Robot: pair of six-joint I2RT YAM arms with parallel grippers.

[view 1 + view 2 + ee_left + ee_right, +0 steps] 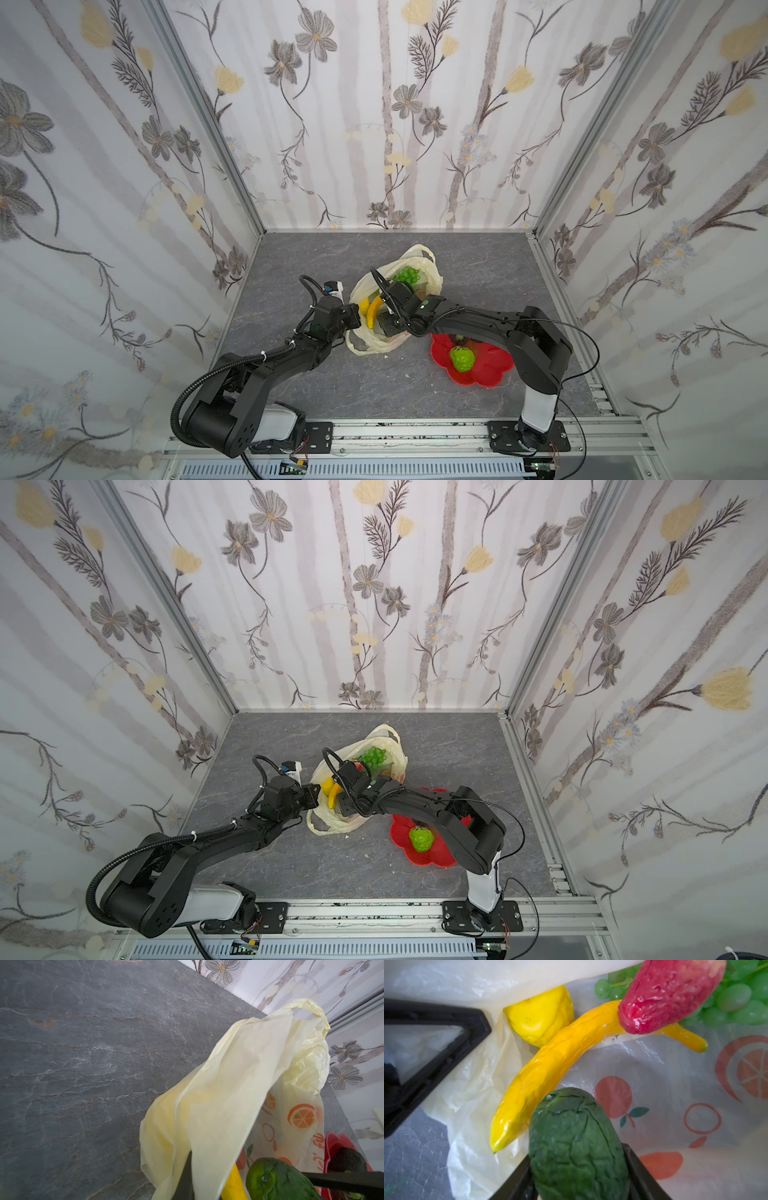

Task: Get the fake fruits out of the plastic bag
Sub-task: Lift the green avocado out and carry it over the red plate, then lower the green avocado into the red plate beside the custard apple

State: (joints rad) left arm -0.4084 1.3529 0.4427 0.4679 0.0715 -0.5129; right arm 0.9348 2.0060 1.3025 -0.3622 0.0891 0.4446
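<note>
The pale-yellow plastic bag (430, 274) lies open in mid-table. My left gripper (356, 318) is shut on the bag's left edge (239, 1084) and holds it up. My right gripper (577, 1178) reaches inside the bag, closing on a wrinkled green avocado (577, 1147), with a black finger (639, 1174) on each side of it. Beside it in the bag lie a yellow banana (550, 1076), a yellow lemon (539, 1018), a red strawberry (664, 995) and green grapes (737, 999). In both top views the right wrist hides the avocado.
A red flower-shaped plate (490, 370) sits right of the bag, partly under my right arm. On it rest a bumpy green custard apple (462, 358) and a dark fruit (347, 1159). Flowered walls close in three sides.
</note>
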